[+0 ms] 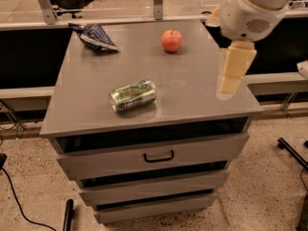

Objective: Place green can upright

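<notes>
The green can [133,95] lies on its side on the grey cabinet top [91,81], near the front edge and left of centre, with its silver end facing front-left. My gripper [228,83] hangs from the white arm [250,11] above the right side of the top. It points down, well to the right of the can, apart from it and holding nothing.
A red apple [172,40] stands at the back centre of the top. A dark blue crumpled bag [94,36] lies at the back left. Below the top are drawers, the uppermost with a black handle [159,156]. Cables and a stand leg [293,153] lie on the floor.
</notes>
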